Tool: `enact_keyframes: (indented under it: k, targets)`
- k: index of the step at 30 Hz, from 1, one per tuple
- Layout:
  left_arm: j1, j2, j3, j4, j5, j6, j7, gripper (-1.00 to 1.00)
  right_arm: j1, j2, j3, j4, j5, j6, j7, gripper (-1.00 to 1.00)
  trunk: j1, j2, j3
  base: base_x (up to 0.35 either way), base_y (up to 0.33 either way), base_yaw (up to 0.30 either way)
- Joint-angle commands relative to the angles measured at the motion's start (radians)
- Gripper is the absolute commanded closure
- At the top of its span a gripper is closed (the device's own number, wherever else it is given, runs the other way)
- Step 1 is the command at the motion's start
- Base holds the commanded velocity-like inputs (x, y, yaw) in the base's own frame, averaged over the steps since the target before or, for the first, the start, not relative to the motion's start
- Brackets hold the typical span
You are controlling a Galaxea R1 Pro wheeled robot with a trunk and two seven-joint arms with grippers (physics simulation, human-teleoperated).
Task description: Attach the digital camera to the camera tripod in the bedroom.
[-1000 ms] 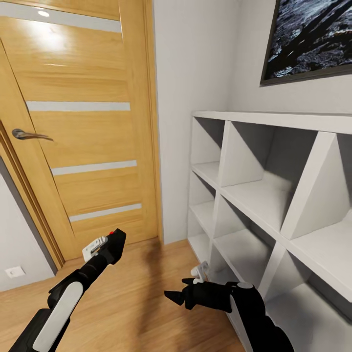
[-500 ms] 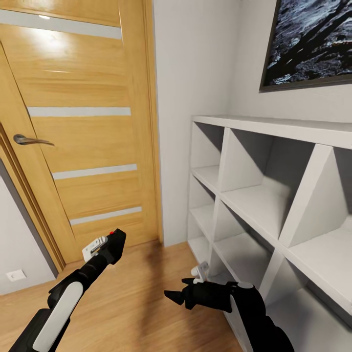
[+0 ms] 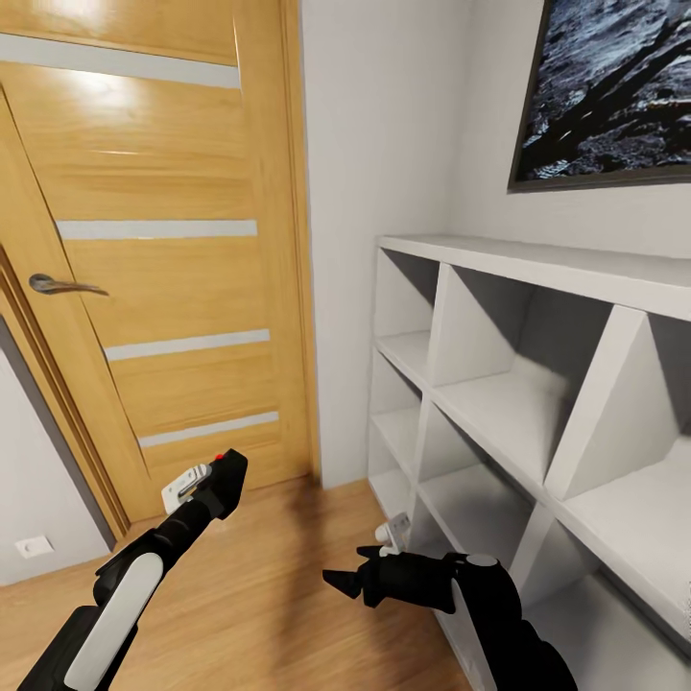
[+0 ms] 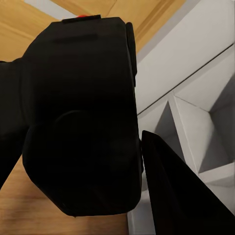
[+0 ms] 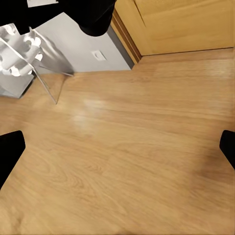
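Note:
The digital camera (image 3: 226,473), black with a red button on top, sits in my left gripper (image 3: 215,485), which is shut on it low at the left of the head view. Up close in the left wrist view the camera (image 4: 81,112) is a big dark block with a black finger (image 4: 169,191) against its side. My right gripper (image 3: 347,579) hangs open over the wood floor beside the shelves, holding nothing; its fingertips (image 5: 9,149) stand far apart. The camera tripod is out of view.
A shut wooden door (image 3: 163,240) with a metal handle stands ahead on the left. White cube shelves (image 3: 537,384) run along the right wall under a dark-framed landscape picture (image 3: 614,86). A white thin-legged object (image 5: 22,54) stands on the floor in the right wrist view.
The whole head picture has slid slightly downward, so the camera has moved. Both arms keep the same pose, and the left gripper still holds the camera.

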Motion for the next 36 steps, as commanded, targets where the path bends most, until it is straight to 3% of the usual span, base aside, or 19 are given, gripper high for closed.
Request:
enact_keyframes:
  k: [1, 23, 36]
  targets:
    - [-0.001, 0.001, -0.002, -0.002, 0.007, 0.001, 0.007, 1.0, -0.001, 0.001, -0.002, -0.001, 0.011, 0.002, 0.009, -1.0, -0.004, 0.007, 0.002, 0.0, 0.0, 0.0]
    - [-0.001, 0.001, -0.002, 0.0, 0.007, 0.001, 0.007, 1.0, -0.001, -0.007, -0.003, -0.007, 0.013, 0.01, 0.009, -1.0, -0.088, 0.161, 0.071, 0.0, 0.0, 0.007]
    - [-0.001, 0.001, -0.002, 0.0, 0.007, 0.001, 0.007, 1.0, -0.001, -0.008, 0.001, -0.006, 0.014, 0.006, 0.008, -1.0, -0.138, 0.252, 0.112, 0.0, 0.0, 0.246]
